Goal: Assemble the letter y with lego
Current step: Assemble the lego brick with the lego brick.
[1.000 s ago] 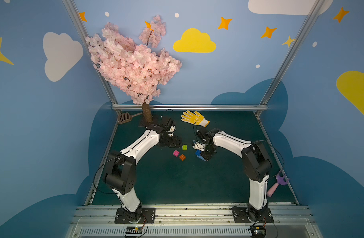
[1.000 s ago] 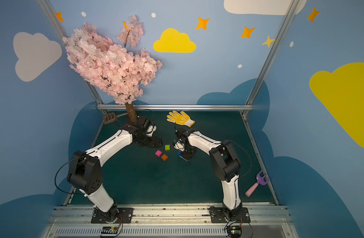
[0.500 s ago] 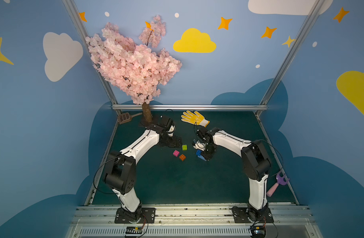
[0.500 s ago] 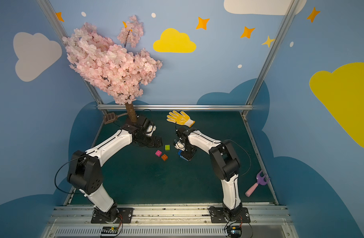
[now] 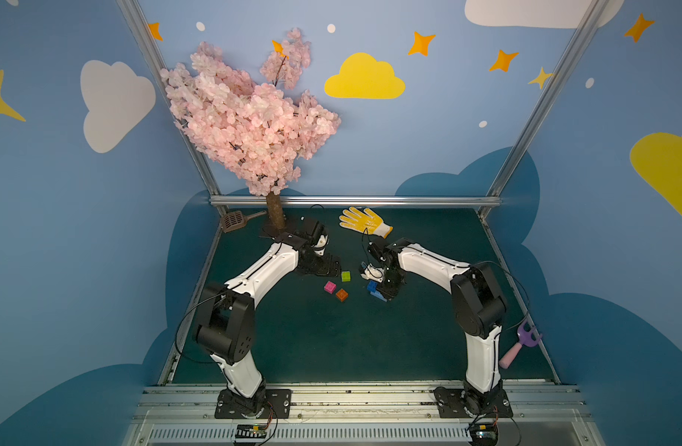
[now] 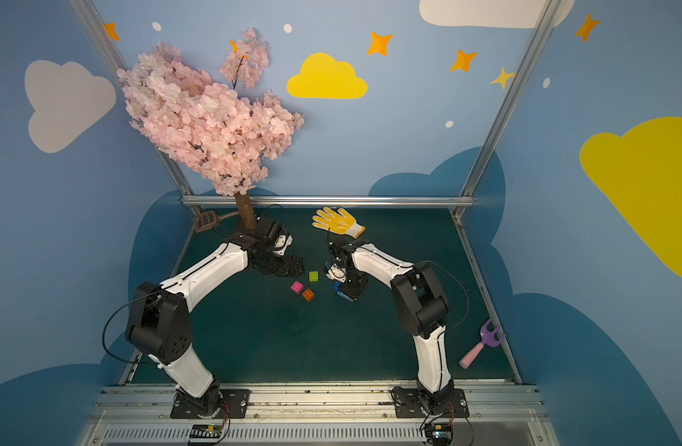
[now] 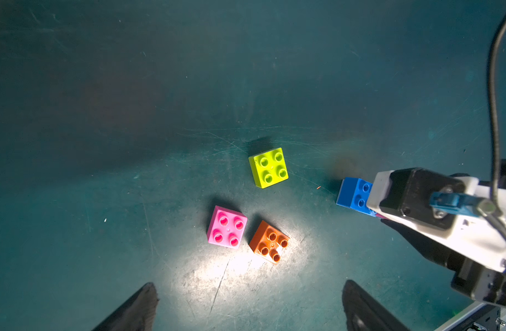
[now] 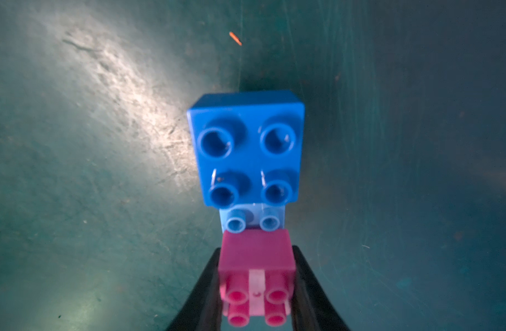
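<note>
Three loose lego bricks lie on the green mat between the arms: lime green [image 5: 346,275] [image 7: 268,167], pink [image 5: 330,287] [image 7: 226,226] and orange [image 5: 341,295] [image 7: 269,242]. My left gripper [image 7: 250,286] [image 5: 331,268] hovers open just beside them, with nothing between its fingers. My right gripper [image 8: 255,269] [image 5: 387,287] is shut on a second pink brick [image 8: 254,246]. That brick sits on one end of the longer light blue brick [image 8: 251,222] [image 5: 378,296], and a dark blue brick [image 8: 246,146] [image 5: 372,286] [image 7: 354,195] sits on the other end. This stack rests low on the mat. No finished letter y shows.
A yellow glove [image 5: 364,222] lies behind the arms. The pink blossom tree's trunk [image 5: 275,212] and a brown scoop [image 5: 235,221] stand at the back left. A purple and pink toy rake [image 5: 520,343] lies at the mat's right edge.
</note>
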Controlling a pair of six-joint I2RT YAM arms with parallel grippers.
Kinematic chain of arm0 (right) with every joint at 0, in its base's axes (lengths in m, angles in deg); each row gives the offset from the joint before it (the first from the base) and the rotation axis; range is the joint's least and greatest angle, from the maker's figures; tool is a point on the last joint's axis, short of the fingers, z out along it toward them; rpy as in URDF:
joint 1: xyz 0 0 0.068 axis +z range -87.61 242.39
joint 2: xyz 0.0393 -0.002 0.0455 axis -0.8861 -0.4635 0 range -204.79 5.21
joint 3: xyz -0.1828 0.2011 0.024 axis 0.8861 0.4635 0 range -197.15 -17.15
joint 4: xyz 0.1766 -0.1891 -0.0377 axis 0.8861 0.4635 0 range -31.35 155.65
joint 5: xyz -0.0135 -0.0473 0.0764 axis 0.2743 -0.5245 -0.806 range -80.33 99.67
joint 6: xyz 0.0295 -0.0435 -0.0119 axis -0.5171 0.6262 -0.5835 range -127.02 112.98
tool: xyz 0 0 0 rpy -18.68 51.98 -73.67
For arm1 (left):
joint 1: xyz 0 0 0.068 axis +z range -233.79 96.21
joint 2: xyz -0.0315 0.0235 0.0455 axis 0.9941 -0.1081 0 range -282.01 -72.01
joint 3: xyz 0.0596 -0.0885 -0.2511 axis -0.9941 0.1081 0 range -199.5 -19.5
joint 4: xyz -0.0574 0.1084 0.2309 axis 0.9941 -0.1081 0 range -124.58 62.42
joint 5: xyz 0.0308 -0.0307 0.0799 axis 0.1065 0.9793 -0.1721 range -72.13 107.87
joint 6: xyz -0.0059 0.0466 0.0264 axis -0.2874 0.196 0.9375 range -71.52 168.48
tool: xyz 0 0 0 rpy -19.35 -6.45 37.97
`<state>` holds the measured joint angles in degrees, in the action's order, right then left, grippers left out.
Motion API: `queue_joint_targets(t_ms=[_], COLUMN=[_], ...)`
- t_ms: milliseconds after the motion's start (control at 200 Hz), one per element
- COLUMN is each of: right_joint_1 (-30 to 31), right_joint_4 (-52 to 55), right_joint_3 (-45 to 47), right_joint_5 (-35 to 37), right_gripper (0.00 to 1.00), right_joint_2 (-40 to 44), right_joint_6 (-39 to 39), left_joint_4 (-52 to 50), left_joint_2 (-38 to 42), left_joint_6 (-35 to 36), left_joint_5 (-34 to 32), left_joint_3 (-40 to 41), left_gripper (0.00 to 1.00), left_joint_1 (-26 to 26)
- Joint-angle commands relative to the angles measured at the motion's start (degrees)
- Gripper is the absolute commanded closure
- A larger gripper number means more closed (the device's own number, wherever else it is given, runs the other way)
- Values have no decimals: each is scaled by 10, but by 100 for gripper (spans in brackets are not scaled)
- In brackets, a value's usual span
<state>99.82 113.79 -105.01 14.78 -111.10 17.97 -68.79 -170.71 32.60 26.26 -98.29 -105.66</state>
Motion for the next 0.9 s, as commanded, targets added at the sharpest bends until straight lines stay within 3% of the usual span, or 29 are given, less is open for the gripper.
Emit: queue_joint_targets(t_ms=[0,491,896], right_joint_1=[-7,-7,3], right_joint_4=[-23,-11,-8], right_joint_3=[25,-27,-23], right_joint_5=[4,-61,-39], right_gripper=[89,90,91], right_joint_2=[-36,-39,4], right_joint_6=[23,11,4], left_joint_4=[-13,-13,-13], left_joint_2=[-5,-2,-3], left_joint_6=[-2,-1,-2], left_joint_5=[8,5,7], left_joint_3=[-12,-11,-12], left_gripper=[0,0,0], left_joint_1=[2,3,3])
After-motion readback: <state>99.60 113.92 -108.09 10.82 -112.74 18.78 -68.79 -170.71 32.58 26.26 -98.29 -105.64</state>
